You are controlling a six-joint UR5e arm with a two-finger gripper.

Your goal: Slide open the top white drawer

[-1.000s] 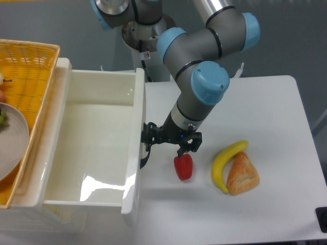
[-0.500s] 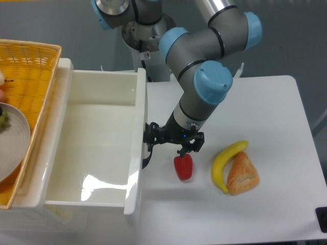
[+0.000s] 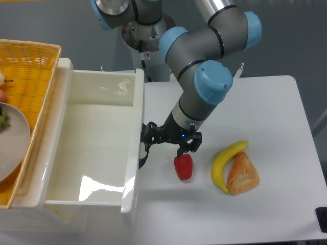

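The top white drawer (image 3: 134,153) stands pulled far out over the table's left side, its deep glossy tray bare inside. A curved black handle (image 3: 142,158) sits on its front panel, facing right. My gripper (image 3: 147,137) reaches in from the right at the upper part of that handle, its black fingers open beside it. The grey and blue arm rises behind it toward the top centre.
A red pepper (image 3: 183,167) stands just right of the gripper, below the wrist. Further right lie a banana (image 3: 225,158) and a piece of bread (image 3: 242,175). A yellow wicker basket (image 3: 30,66) holding a grey plate (image 3: 10,143) sits left of the drawer.
Drawer front and gripper shifted slightly to the right, then back left by a similar small amount. Pepper, banana and bread stayed put.
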